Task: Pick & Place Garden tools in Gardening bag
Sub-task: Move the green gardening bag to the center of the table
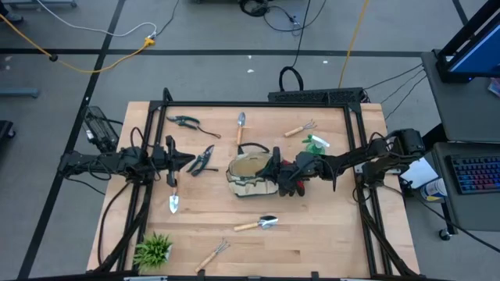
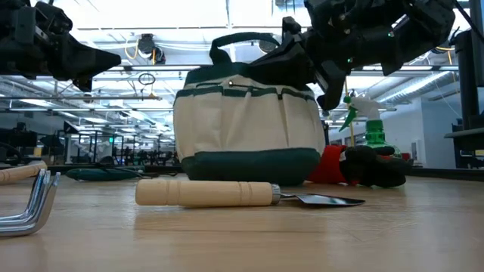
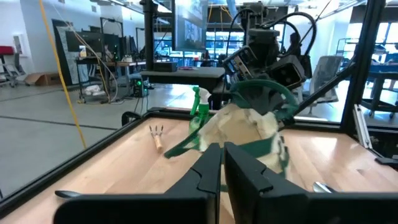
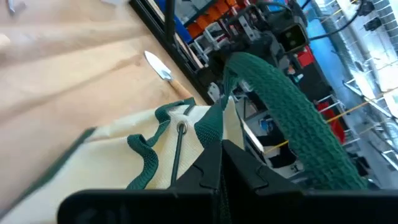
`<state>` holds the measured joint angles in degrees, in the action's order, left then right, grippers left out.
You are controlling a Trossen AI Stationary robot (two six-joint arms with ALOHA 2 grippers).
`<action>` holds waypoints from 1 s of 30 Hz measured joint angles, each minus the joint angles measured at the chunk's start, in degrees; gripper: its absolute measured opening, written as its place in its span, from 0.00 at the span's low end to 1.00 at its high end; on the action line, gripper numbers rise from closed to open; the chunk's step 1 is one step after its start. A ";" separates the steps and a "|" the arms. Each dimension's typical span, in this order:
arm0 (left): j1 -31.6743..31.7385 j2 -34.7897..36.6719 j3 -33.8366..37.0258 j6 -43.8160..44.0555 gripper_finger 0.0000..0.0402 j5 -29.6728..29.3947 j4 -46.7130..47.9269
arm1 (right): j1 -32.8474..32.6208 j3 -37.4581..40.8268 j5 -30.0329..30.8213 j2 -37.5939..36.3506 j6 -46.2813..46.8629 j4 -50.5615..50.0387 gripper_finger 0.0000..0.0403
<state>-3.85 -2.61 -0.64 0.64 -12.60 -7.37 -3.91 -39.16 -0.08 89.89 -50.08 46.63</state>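
The cream gardening bag (image 1: 248, 173) with green trim stands on its base at the table's middle, and my right gripper (image 1: 274, 173) is shut on its right rim. Its green loop handle (image 4: 283, 106) arches beside the fingers. Red-and-black gloves (image 2: 355, 166) and a green spray bottle (image 1: 316, 143) lie just right of the bag. Lying flat around the table are pruners (image 1: 205, 158), a second pair of pruners (image 1: 185, 121), trowels (image 1: 258, 224) (image 1: 173, 197) (image 1: 241, 129) and rakes (image 1: 301, 129) (image 1: 212, 254). My left gripper (image 1: 190, 160) hovers shut left of the bag, holding nothing. My right gripper pinches the bag's green-trimmed top rim (image 4: 212, 127) between its two fingers, on the bag's right side close to a handle's base. The fingers come in level from the table's right. The bag stays upright with its bottom on the table.
A small potted green plant (image 1: 152, 250) stands at the near left corner. A dark frame (image 1: 258, 105) runs along the table's far edge and sides. Bare wood lies in front of the bag around the near trowel (image 2: 227, 193).
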 joint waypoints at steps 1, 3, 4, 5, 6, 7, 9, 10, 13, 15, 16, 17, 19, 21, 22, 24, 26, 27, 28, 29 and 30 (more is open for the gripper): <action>0.00 0.00 0.00 0.02 0.06 0.00 0.02 | -0.48 0.00 0.02 0.00 0.55 -0.15 0.00; 0.00 0.00 0.00 0.04 0.06 0.00 0.01 | -1.46 0.00 0.00 0.00 1.40 -0.24 0.00; 0.00 0.00 0.00 0.04 0.06 0.00 0.04 | -1.92 0.00 0.02 0.00 1.54 -0.26 0.00; 0.00 0.00 0.00 0.07 0.06 0.00 0.04 | -2.38 0.00 0.02 0.00 1.59 -0.26 0.00; 0.01 0.00 0.00 0.07 0.06 0.00 0.07 | -2.85 0.00 0.02 0.00 1.59 -0.28 0.00; 0.02 0.00 0.00 0.07 0.06 0.00 0.12 | -3.22 0.00 0.02 0.00 1.66 -0.31 0.00; 0.02 0.00 0.00 0.09 0.06 0.00 0.24 | -4.02 0.02 0.02 0.00 2.72 -0.35 0.00; 0.01 0.00 0.00 0.09 0.06 0.00 0.26 | -4.31 0.02 0.02 0.00 3.67 -0.35 0.00; 0.01 0.00 0.00 0.09 0.06 0.01 0.26 | -5.08 0.02 0.00 0.00 6.44 -1.42 0.00; 0.01 0.00 0.00 0.09 0.06 0.02 0.28 | -5.44 0.02 -0.01 0.00 7.71 -3.17 0.00; 0.01 0.00 0.00 0.09 0.06 0.02 0.28 | -5.59 0.03 -0.02 0.00 8.38 -3.94 0.00; 0.01 0.00 -0.01 0.09 0.06 0.02 0.28 | -5.67 0.04 -0.08 0.00 9.03 -4.61 0.00; 0.02 0.00 -0.02 0.09 0.06 0.02 0.28 | -5.69 0.04 -0.20 0.00 10.42 -5.73 0.00; 0.02 0.00 -0.02 0.09 0.06 0.02 0.30 | -5.60 0.04 -0.16 0.00 11.72 -6.44 0.00; 0.02 0.00 -0.02 0.09 0.06 0.02 0.30 | -5.59 0.04 -0.15 0.00 11.89 -6.27 0.01; 0.01 0.00 -0.02 0.09 0.06 0.02 0.30 | -5.59 0.04 -0.13 0.00 11.95 -6.14 0.03; 0.01 0.00 -0.04 0.09 0.06 0.02 0.30 | -5.59 0.04 -0.10 0.00 12.08 -6.22 0.06; 0.02 0.00 -0.04 0.09 0.06 0.02 0.30 | -5.59 0.04 -0.09 0.00 12.55 -6.22 0.08; 0.01 0.00 -0.04 0.09 0.06 0.02 0.30 | -5.59 0.04 -0.11 0.00 13.34 -6.16 0.09; 0.02 0.00 -0.04 0.09 0.06 0.02 0.30 | -5.59 0.04 -0.09 0.00 14.31 -6.18 0.11; 0.02 0.00 -0.04 0.09 0.06 0.02 0.30 | -5.59 0.04 -0.07 0.00 15.38 -6.22 0.13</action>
<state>-3.84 -2.61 -0.69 0.73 -12.58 -7.07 -9.50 -39.11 -0.14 89.89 -34.70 40.41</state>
